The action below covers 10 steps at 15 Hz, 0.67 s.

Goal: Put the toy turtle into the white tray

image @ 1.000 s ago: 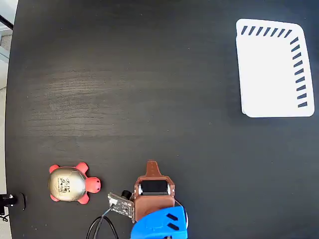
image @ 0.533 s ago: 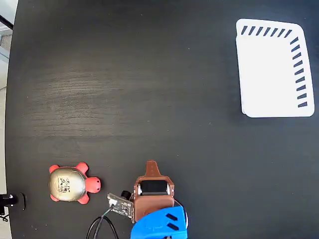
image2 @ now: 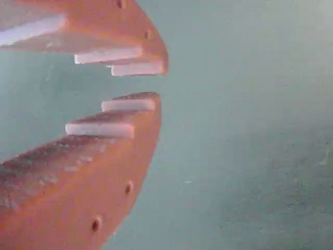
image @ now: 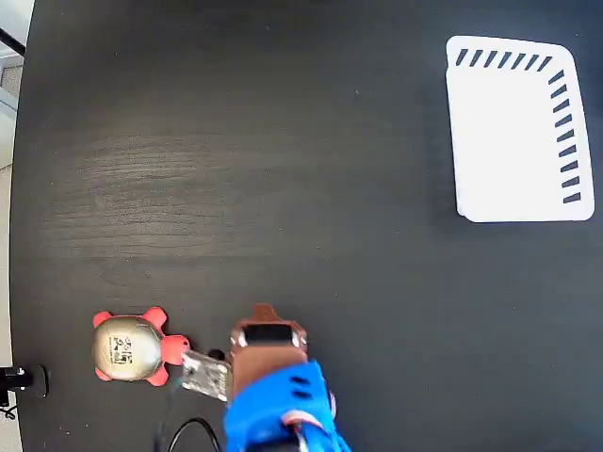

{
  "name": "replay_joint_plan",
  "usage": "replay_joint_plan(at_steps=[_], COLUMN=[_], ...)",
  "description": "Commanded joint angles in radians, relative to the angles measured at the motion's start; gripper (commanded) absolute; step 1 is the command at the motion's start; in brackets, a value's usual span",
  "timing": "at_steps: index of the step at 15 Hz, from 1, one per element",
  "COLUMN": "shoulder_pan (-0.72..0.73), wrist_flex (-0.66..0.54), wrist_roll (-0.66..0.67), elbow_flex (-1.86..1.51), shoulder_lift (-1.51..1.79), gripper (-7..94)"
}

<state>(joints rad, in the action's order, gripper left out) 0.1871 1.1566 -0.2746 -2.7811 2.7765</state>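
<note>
Gripper [image2: 148,83]: wrist view shows the two orange toothed fingers nearly together, a narrow gap at the tips, nothing between them; only bare greenish-looking surface behind. Empty, close to closed. In the fixed view the gripper [image: 264,315] sits near the bottom edge, its blue arm [image: 278,410] blurred

Toy turtle [image: 137,347]: on the black table [image: 283,169], just left of the gripper body, red head pointing toward it; the small board on the arm's side looks to be at or over the head, contact cannot be told

White tray [image: 509,132]: upper right, empty, well apart from both turtle and gripper

Step in hand, as I judge it: approach, no grasp yet. Next move calls for swinging left over the shell, spreading the fingers wide enough for the dome, then descending. Shell looks shiny and rounded, so a slip is possible
</note>
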Motion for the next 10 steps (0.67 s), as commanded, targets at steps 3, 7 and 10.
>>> replay_joint_plan(at_steps=[3, 7, 10], shoulder_pan=[0.184, 0.347, 0.46], wrist_flex=[0.094, 0.141, 0.184], wrist_roll=[-0.167, -0.222, -0.284], elbow_flex=[0.333, 0.443, 0.561], shoulder_lift=[-0.265, -0.419, -0.563], gripper=[0, 0, 0])
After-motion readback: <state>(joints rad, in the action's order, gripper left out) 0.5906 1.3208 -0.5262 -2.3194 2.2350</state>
